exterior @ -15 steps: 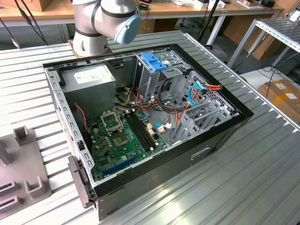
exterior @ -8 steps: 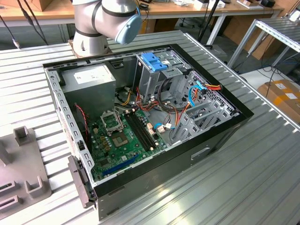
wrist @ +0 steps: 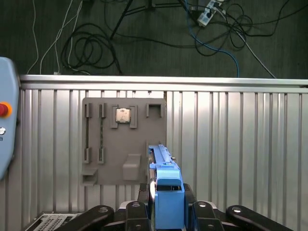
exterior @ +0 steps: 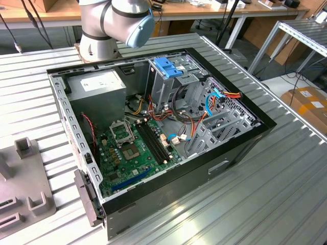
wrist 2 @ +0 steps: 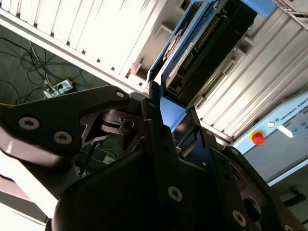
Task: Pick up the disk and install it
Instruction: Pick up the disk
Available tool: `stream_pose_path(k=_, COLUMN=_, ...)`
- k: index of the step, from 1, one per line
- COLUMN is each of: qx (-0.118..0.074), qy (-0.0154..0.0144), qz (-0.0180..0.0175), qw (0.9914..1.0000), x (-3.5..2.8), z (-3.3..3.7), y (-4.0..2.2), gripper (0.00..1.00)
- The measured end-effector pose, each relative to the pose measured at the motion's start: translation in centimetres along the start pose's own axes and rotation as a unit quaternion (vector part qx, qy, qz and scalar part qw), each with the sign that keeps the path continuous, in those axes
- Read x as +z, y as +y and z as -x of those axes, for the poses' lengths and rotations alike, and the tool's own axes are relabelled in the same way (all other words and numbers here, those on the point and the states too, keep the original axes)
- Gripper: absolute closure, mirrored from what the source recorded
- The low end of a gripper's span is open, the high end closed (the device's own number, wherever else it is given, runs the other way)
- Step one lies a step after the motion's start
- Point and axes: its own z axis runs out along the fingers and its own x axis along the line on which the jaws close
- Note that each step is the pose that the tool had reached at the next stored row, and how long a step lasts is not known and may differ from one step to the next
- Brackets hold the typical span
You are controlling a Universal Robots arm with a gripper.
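Gripper (wrist 2: 171, 113) is clamped on the disk (wrist: 166, 185), a flat grey drive w/ bright blue plastic side rails & a blue end tab. There's one black finger (wrist 2: 151, 98) each side, pads on the rails near the tab end, and the rest of the drive sticks out past the fingertips. It looks carried in the air, w/ the ribbed metal table (wrist: 240, 144) well beneath the fingers.

Judged step: carrying it to the bay. Grip is at one end only, so the long free end will prob. want to swing. Move smooth, no sharp wrist turns, rails square to the pads so it can't pivot or slip.

Around: a flat grey fixture plate (wrist: 108, 144) w/ a small square chip (wrist: 123, 115) seated in it lies under & beyond the fingertips. Tangled floor cables (wrist: 96, 43) run past the table edge. An open black computer case (exterior: 240, 148) sits on the table; can't place it vs the fingers. Inside it:
- green motherboard (exterior: 133, 148)
- wide blue plastic bracket on a silver cage (exterior: 167, 66)
- loose red/orange/blue wires (exterior: 217, 97) draped by the drive bays, which look the likeliest snag
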Motion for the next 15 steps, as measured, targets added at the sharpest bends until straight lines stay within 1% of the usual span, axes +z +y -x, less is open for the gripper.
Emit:
stream_pose_path(k=2, qx=0.0, qy=0.0, qz=0.0, qw=1.0, x=0.0, z=0.0, y=-0.33, gripper=0.64)
stream_pose_path(k=6, qx=0.0, qy=0.0, qz=0.0, qw=1.0, x=-0.02, z=-0.01, y=-1.31, gripper=0.64)
stream_pose_path(k=8, qx=0.0, qy=0.0, qz=0.0, qw=1.0, x=-0.03, z=-0.01, y=-1.69, gripper=0.64)
stream_pose_path(k=11, qx=0.0, qy=0.0, qz=0.0, qw=1.0, x=-0.04, z=-0.02, y=-2.92, gripper=0.64)
stream_pose_path(k=12, qx=0.0, qy=0.0, qz=0.0, qw=1.0, x=-0.05, z=-0.03, y=-3.47, gripper=0.64)
stream_pose_path(k=14, qx=0.0, qy=0.0, qz=0.0, qw=1.0, x=-0.07, z=-0.03, y=-4.36, gripper=0.64)
stream_pose_path(k=15, qx=0.0, qy=0.0, qz=0.0, qw=1.0, x=-0.07, z=-0.03, y=-4.68, gripper=0.64)
